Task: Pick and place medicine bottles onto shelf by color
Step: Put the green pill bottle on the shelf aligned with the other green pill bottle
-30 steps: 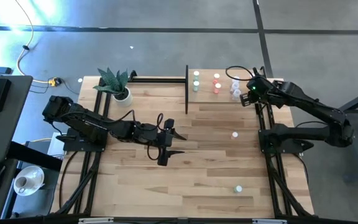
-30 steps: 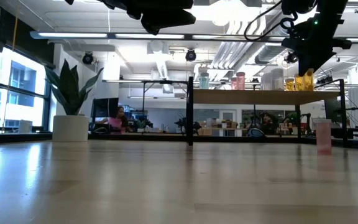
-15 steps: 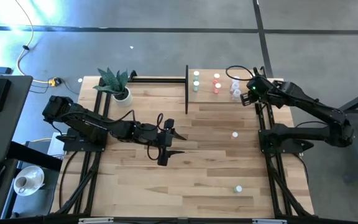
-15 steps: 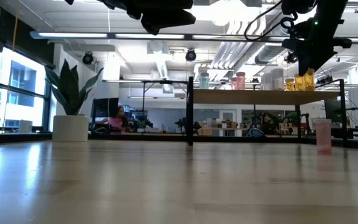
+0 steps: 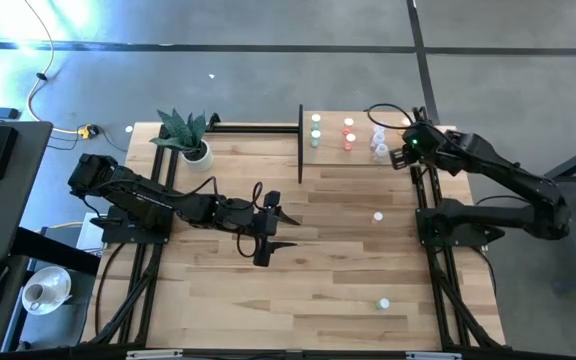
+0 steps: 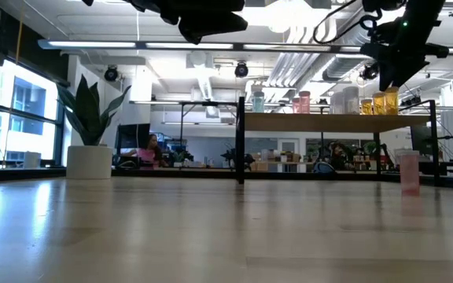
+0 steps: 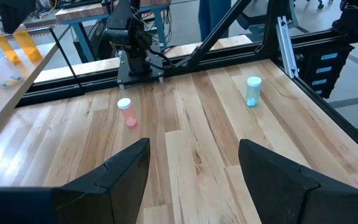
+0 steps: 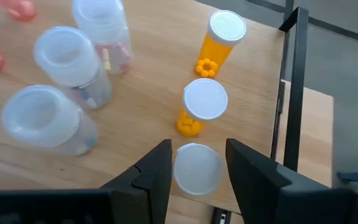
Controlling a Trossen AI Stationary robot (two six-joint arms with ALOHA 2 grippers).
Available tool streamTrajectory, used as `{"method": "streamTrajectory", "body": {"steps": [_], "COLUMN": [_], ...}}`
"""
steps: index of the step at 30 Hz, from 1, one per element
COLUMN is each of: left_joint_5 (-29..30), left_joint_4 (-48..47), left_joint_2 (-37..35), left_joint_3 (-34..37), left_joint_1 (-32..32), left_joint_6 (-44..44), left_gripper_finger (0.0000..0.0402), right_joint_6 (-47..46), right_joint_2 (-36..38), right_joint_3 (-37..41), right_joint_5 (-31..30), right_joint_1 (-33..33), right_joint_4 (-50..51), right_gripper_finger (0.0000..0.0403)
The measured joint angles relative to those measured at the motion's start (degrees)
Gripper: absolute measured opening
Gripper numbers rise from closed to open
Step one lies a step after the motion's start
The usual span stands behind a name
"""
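Orange medicine bottles (image 8: pixel 205 111), pale-capped, upright on the shelf (image 8: pixel 148 74), seemingly.

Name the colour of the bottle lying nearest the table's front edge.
The bottle is teal with a pale cap, clearest in the left wrist view.

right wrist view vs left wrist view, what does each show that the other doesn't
Only the right wrist view: the right gripper open over the shelf, straddling a white cap in line with two orange bottles, beside three clear bottles. Only the left wrist view: the open left gripper above the table, a pink bottle and a teal bottle standing there. Shared: orange bottles, clear bottles, the shelf.
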State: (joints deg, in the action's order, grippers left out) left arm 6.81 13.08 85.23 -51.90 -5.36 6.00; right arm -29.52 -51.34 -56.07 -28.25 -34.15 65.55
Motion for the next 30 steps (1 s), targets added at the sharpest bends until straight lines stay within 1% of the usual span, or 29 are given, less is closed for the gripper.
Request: {"method": "streamTrajectory", "body": {"steps": [5,13,15,21,25,30], "left_joint_5": [0.0,0.0,0.0,0.0,0.0,0.0], "left_joint_4": [0.0,0.0,0.0,0.0,0.0,0.0], "left_joint_2": [0.0,0.0,0.0,0.0,0.0,0.0], "left_joint_3": [0.0,0.0,0.0,0.0,0.0,0.0], "left_joint_1": [0.0,0.0,0.0,0.0,0.0,0.0], "left_joint_6": [0.0,-0.4,-0.6,-0.9,-0.9,-0.9], "left_gripper_finger": [0.0236,0.0236,0.0236,0.0236,0.0236,0.0236], "right_joint_6": [1.5,2.3,2.9,3.7,3.1,-1.2], "right_joint_2": [2.7,5.4,6.2,9.7,12.1,15.7], "right_joint_3": [0.0,0.0,0.0,0.0,-0.1,1.3], "right_joint_5": [2.8,4.2,6.3,16.5,22.5,22.7], "right_joint_1": [0.0,0.0,0.0,0.3,3.3,10.3], "right_joint_4": [-0.6,-1.2,-1.2,-1.2,-0.9,0.6], "right_gripper_finger": [0.0142,0.0142,0.0142,0.0142,0.0142,0.0142]}}
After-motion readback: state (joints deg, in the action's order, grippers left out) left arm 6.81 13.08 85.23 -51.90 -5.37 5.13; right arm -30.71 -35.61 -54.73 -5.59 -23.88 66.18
